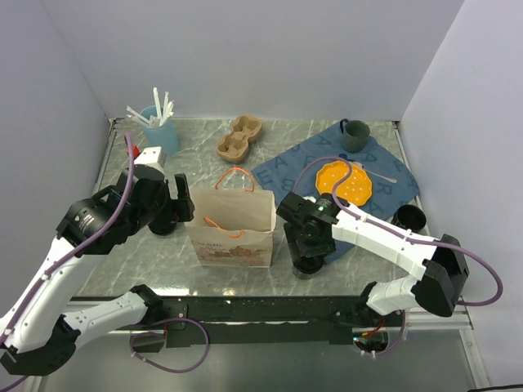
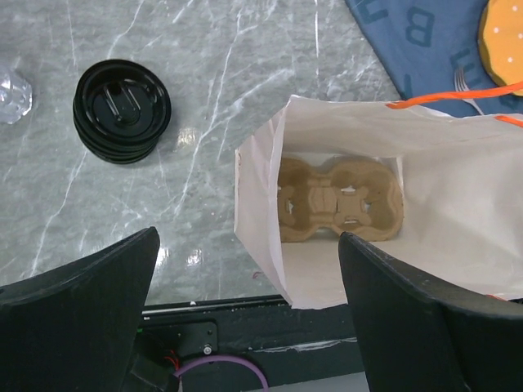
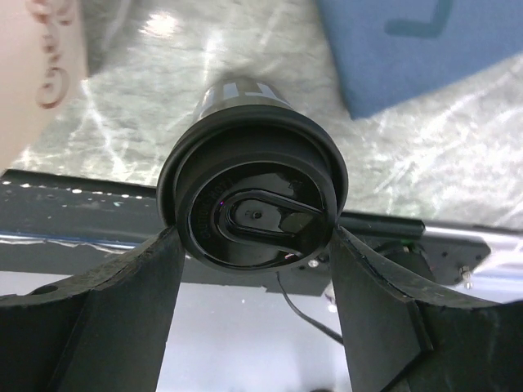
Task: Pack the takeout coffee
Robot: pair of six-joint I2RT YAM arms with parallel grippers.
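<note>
Broadly: the grey marble table [image 1: 131, 265] lay under both of your grippers.

Paper bag [image 1: 233, 229], orange handles, stood upright with its mouth open. In the top view it sat between your two sets of jaws.

Your left gripper [image 2: 248, 238] hung over the bag's left edge, jaws spread wide. The bag's mouth ran from the gap between them out past the finger on the right of the wrist view.

Blue lettered cloth [image 1: 298, 163] lay beyond your right gripper [image 3: 255, 237], on the side away from the arm bases.

Cardboard cup carrier [image 2: 339, 200] lay flat on the bag's floor, seen straight down past the left jaws and nearer that same right-of-view finger.

Stack of black lids [image 2: 122, 110] sat on bare marble ahead of the other left finger, well apart from the bag.

The takeout coffee [image 3: 255, 196], black with a black lid on, sat squarely between your right jaws. Both fingers [image 3: 147, 286] pressed the lid's rim from opposite sides, so it was pinched. It was outside the bag, just beside the bag's right wall. You could not tell from these views whether its base touched the table.
</note>
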